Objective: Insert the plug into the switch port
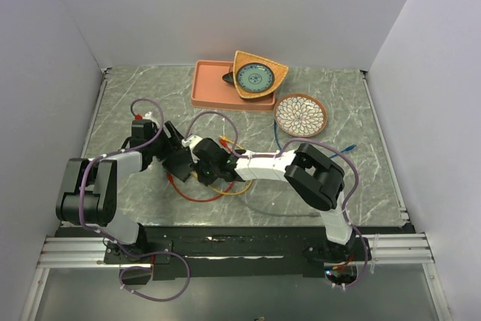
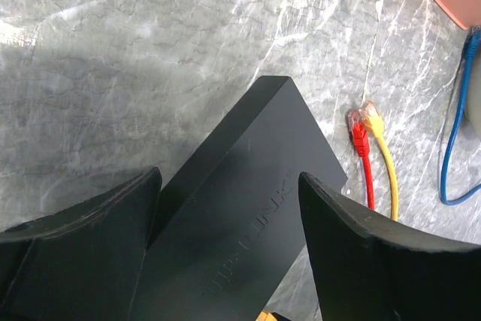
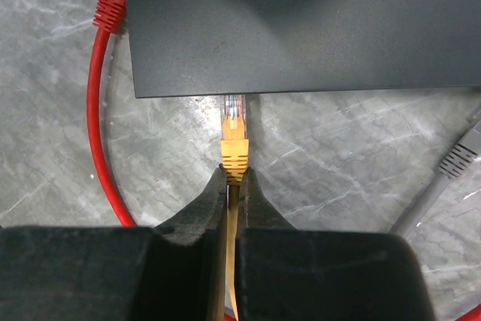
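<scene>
Switch flanked by red cable and grey plug.

salmon tray, two patterned dishes, red cable, blue cable

The whole table is seen from above and behind. Both wrist views are close, aimed down; the switch is shared by them.

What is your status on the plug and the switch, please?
Right gripper shut on orange plug, tip at switch edge. Left gripper open, straddling switch. Nothing blocking.
</scene>
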`<state>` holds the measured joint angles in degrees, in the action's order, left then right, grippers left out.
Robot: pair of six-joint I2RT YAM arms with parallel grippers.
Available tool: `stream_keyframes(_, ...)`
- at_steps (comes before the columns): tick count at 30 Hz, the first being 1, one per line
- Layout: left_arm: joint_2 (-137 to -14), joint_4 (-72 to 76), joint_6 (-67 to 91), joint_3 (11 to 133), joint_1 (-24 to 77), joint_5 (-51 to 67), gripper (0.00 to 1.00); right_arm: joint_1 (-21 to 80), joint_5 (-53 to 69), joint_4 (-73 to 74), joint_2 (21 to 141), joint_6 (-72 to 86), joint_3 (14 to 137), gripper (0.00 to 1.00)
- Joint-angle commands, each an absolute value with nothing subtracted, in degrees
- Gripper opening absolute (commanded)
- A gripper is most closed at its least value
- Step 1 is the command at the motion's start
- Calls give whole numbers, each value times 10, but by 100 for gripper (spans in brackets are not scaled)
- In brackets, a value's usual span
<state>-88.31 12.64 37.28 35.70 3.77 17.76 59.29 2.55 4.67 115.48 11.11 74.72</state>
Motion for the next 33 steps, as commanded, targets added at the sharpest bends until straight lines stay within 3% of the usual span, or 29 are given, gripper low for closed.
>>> stream_keyframes(1,-870,102,381,344,40,207,79,598,-20,18,1166,118,781,0)
stream_keyframes(18,-859,81,380,345,40,214,79,628,-98,26,1182,44,818,0)
stream_keyframes(33,-879,91,379,352,40,231,79,635,-44,34,1170,-44,823,0)
